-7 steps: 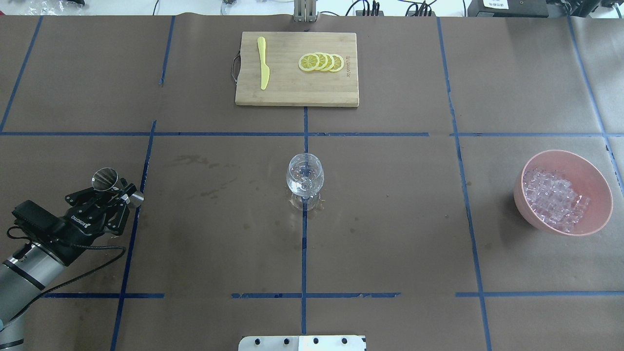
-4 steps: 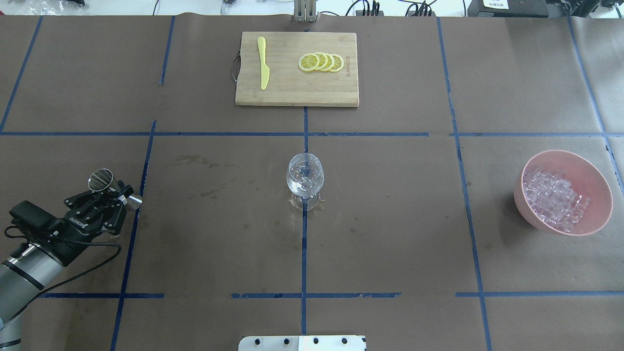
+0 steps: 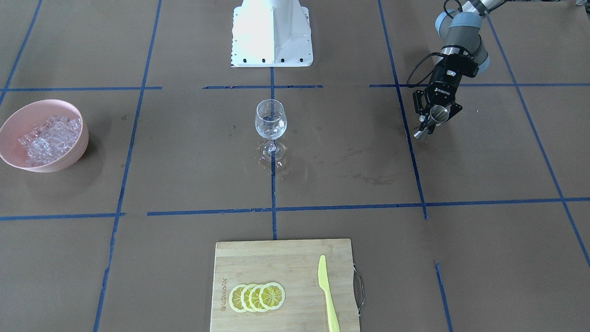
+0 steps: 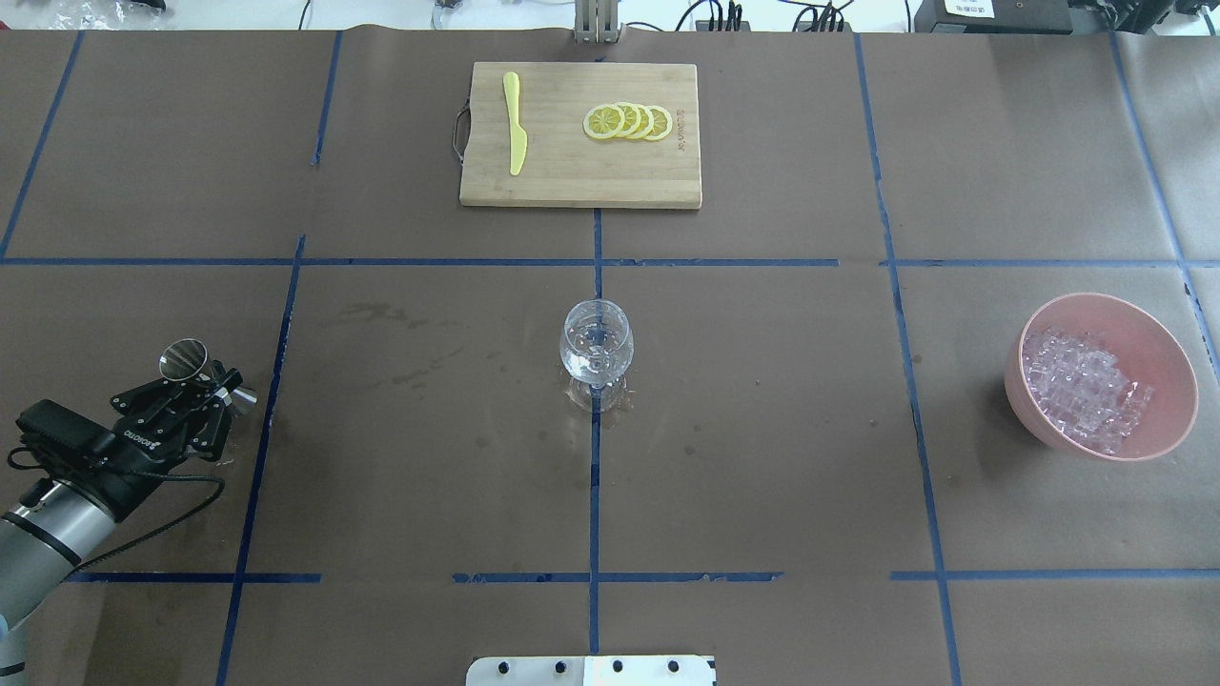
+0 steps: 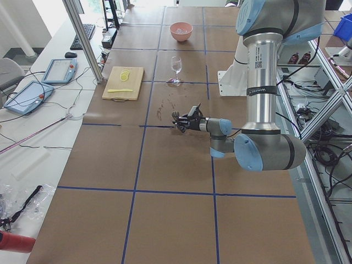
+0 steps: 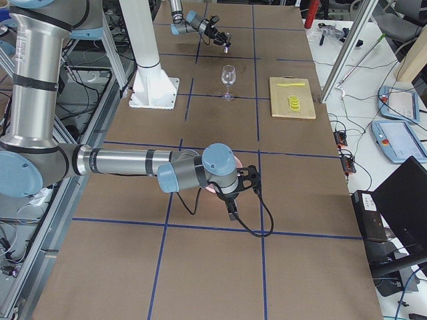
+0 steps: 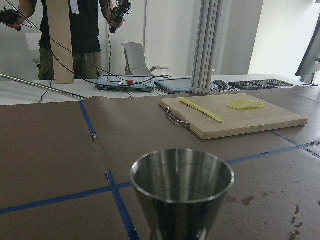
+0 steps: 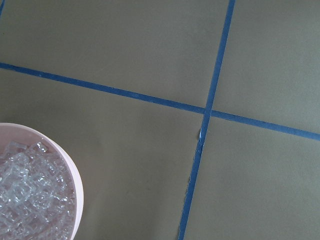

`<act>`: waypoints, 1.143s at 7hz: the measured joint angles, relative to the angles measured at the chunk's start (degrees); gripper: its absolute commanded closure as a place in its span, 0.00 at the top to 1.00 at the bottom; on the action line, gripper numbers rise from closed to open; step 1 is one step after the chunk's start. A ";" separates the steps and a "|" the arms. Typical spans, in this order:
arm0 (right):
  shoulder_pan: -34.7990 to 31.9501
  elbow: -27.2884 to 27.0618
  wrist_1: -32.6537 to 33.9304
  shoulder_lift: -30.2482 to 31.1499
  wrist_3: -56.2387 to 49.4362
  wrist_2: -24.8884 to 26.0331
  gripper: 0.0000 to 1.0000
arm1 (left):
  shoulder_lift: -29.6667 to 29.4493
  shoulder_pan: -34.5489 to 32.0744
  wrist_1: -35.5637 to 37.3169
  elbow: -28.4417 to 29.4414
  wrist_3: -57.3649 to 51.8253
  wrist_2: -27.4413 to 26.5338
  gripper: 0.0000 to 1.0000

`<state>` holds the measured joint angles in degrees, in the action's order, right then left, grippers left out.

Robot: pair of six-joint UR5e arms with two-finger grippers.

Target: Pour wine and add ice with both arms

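Note:
My left gripper (image 4: 212, 384) (image 3: 433, 121) hangs at the table's left side, shut on a steel jigger (image 4: 185, 360) (image 7: 182, 192). The jigger's cup looks almost empty in the left wrist view. A wine glass (image 4: 596, 341) (image 3: 270, 120) stands at the table's centre with a little clear wine (image 4: 593, 360) in its bowl and wet spots around its foot. The ice (image 4: 1085, 386) (image 8: 30, 200) is heaped in a pink bowl (image 4: 1174, 373) (image 3: 73, 152) at the right. My right gripper (image 6: 248, 179) shows only in the exterior right view, near the bowl; it is wide open.
A wooden cutting board (image 4: 581, 181) at the far centre carries a yellow knife (image 4: 515, 122) and lemon slices (image 4: 629, 122). The white robot base (image 3: 272, 34) sits at the near edge. A person (image 7: 75, 35) stands beyond the table's far side.
My left gripper has drawn back to the left and slightly toward the robot, still holding the jigger. The glass and bowl have not moved.

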<state>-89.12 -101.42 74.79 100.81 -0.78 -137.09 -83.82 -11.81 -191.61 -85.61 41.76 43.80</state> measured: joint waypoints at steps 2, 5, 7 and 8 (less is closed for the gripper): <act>0.00 0.01 0.00 0.00 -0.01 0.06 1.00 | -0.41 0.14 0.01 1.76 -0.07 -0.61 0.00; 0.00 0.08 0.00 0.00 -0.01 0.07 1.00 | -1.01 0.33 0.57 2.47 -0.16 -0.85 0.07; 0.00 0.14 0.00 0.00 -0.01 0.07 1.00 | -1.36 0.47 0.75 2.63 -0.18 -0.82 0.10; 0.00 0.16 0.00 0.00 -0.01 0.07 1.00 | -1.59 0.52 0.79 2.68 -0.18 -0.80 0.11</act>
<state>-89.12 -101.27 74.79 100.81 -0.79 -137.02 -85.41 -11.29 -190.82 -82.93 41.57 43.00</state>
